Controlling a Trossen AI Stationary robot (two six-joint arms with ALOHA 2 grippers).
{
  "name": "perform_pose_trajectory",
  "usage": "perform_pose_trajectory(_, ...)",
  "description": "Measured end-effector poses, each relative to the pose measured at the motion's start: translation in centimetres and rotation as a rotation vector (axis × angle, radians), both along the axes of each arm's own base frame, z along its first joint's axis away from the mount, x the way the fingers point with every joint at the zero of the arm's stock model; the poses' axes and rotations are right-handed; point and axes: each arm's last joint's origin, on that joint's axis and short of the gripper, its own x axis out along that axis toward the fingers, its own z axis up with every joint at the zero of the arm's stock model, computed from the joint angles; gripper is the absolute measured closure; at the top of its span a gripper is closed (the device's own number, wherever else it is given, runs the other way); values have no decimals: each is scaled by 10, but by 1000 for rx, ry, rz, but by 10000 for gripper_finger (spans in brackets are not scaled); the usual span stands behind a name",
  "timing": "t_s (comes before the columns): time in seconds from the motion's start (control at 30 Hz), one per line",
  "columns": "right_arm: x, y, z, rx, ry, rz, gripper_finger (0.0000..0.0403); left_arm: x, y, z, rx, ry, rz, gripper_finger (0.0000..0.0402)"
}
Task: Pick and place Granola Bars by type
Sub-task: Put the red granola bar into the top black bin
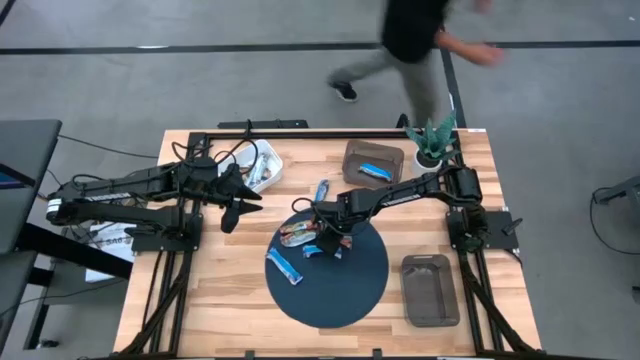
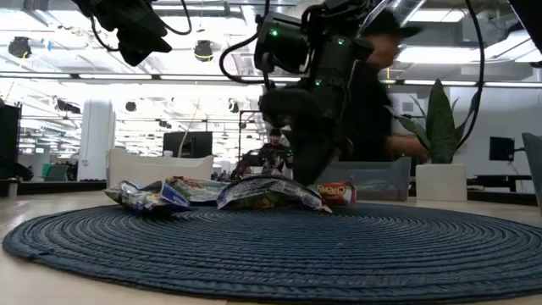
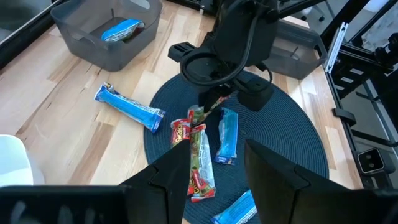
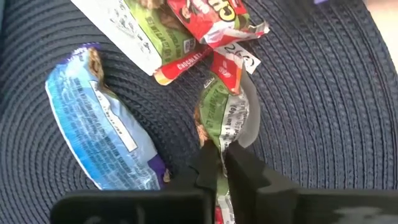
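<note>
now, i see my right gripper [image 4: 219, 163] pinching the green granola bar [image 4: 225, 115] near its middle on the blue mat [image 1: 345, 285] | long axis runs straight away from the fingers | left gripper [image 3: 214, 171] spread, hovering near the mat's edge

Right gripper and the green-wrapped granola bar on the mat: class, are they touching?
Touching. In the right wrist view, the right gripper has its fingers closed on the middle of the green-wrapped bar.

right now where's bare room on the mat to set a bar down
The near half of the round mat is bare, between the blue bar and the empty grey bin. It is crowded at the far edge, where the right end effector pinches a green bar.
</note>
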Motion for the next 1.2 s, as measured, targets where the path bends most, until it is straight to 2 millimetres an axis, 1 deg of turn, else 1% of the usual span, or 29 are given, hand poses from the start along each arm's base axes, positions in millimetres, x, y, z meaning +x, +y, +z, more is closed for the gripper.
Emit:
perform_pose_trajectory(0.1,2,0,4,2,-4,0,390,0,0,0,6,0,-3,261)
perform_pose_trajectory(0.17,6,-1,11,2,-17,-4,388,0,0,0,10,0,-5,261)
perform_pose_trajectory(0.27,11,-7,28,-21,-21,-2,397,0,0,0,10,0,-5,261)
perform_pose_trajectory(0.37,16,-18,52,-112,-9,-25,399,0,0,0,10,0,-5,261)
perform_pose_trajectory(0.5,11,-42,81,-253,64,-99,400,0,0,0,10,0,-4,261)
perform_pose_trajectory(0.6,3,-65,92,-352,142,-166,401,0,0,0,12,1,0,261)
perform_pose_trajectory(0.67,-4,-83,95,-385,194,-213,400,0,0,0,12,0,0,261)
perform_pose_trajectory(0.77,-14,-111,96,-390,253,-278,401,0,0,0,13,1,3,261)
perform_pose_trajectory(0.93,-29,-152,98,-364,278,-348,402,0,0,0,15,1,7,261)
perform_pose_trajectory(1.0,-34,-161,105,-361,256,-366,402,0,1,0,19,1,13,261)
perform_pose_trajectory(1.2,-51,-174,133,-392,176,-408,402,0,2,0,33,-2,42,261)
